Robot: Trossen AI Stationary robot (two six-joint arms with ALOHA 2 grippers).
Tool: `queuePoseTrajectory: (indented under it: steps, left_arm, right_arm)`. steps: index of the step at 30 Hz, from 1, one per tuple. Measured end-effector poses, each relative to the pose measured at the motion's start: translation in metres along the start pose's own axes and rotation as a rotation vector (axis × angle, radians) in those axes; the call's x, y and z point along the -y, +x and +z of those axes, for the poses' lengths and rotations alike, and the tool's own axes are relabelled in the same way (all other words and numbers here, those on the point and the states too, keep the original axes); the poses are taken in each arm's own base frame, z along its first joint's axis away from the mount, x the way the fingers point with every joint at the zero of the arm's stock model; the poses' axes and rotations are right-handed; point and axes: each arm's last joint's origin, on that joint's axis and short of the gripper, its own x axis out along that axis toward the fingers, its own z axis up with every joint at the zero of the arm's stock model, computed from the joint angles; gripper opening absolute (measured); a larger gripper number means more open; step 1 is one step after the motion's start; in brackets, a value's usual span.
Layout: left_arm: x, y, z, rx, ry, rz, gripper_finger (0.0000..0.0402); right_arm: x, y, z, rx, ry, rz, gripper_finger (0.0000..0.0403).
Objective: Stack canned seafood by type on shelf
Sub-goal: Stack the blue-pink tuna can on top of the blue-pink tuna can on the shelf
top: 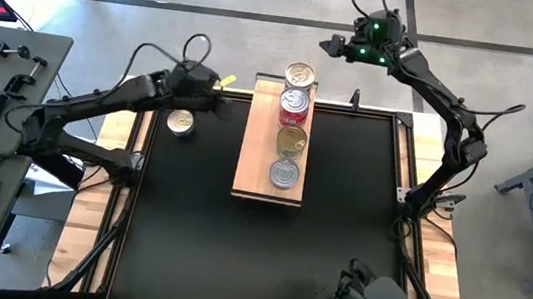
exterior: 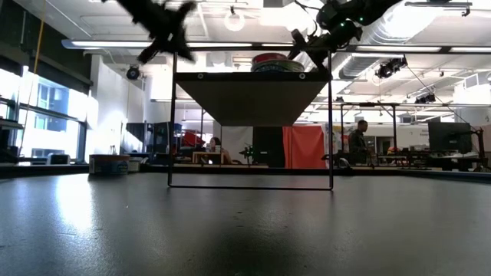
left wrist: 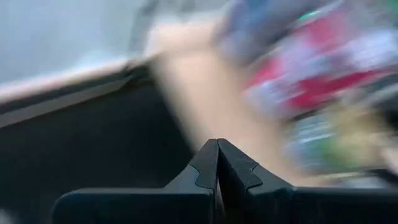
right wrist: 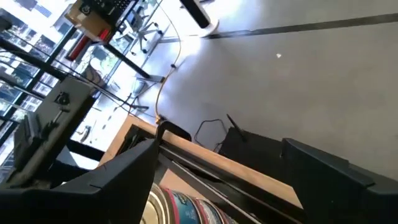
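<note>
We see the right end effector (top: 331,46), spread and empty, just beyond the far tin (top: 300,74) on the shelf (top: 252,168); our left end effector (left wrist: 217,163), pressed together, sits nearer the stray tin (top: 181,122) on the tabletop (top: 176,240).

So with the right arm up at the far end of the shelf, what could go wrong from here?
The far tin sits right at the far end of the shelf, partly past it; a nudge from the open right claw could tip it off. The left claw, shut and empty, is close to the loose tin and could knock it.
</note>
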Motion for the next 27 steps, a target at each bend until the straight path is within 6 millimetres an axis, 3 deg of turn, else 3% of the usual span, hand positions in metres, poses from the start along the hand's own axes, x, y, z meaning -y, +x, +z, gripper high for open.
queuePoseTrajectory:
  steps: [6, 9, 12, 16, 17, 22, 27]
  left_arm:
    - [-0.054, 0.028, -0.012, -0.281, -0.029, 0.401, 0.0000]
    - [-0.073, 0.044, -0.014, -0.349, 0.003, 0.571, 0.0000]
    - [-0.085, 0.060, -0.018, -0.421, 0.011, 0.643, 0.0000]
    - [-0.093, 0.077, -0.029, -0.465, 0.048, 0.731, 0.0000]
    - [-0.096, 0.080, -0.033, -0.463, 0.052, 0.751, 0.0000]
    - [-0.111, 0.086, -0.060, -0.420, -0.035, 0.799, 0.0000]
    - [-0.116, 0.083, -0.073, -0.261, -0.139, 0.813, 0.0000]
  right_arm:
    - [-0.002, 0.002, -0.011, -0.080, -0.018, -0.039, 0.0328]
    - [-0.006, 0.003, -0.020, -0.139, -0.069, -0.056, 0.0299]
    - [-0.011, 0.002, -0.028, -0.184, -0.127, -0.076, 0.0222]
    - [-0.020, -0.014, -0.033, -0.213, -0.215, -0.099, 0.0049]
    - [-0.022, -0.019, -0.033, -0.218, -0.238, -0.098, 0.0025]
    - [-0.029, -0.048, -0.035, -0.237, -0.249, -0.131, 0.0017]
    - [-0.046, -0.066, -0.036, -0.190, -0.264, -0.083, 0.0006]
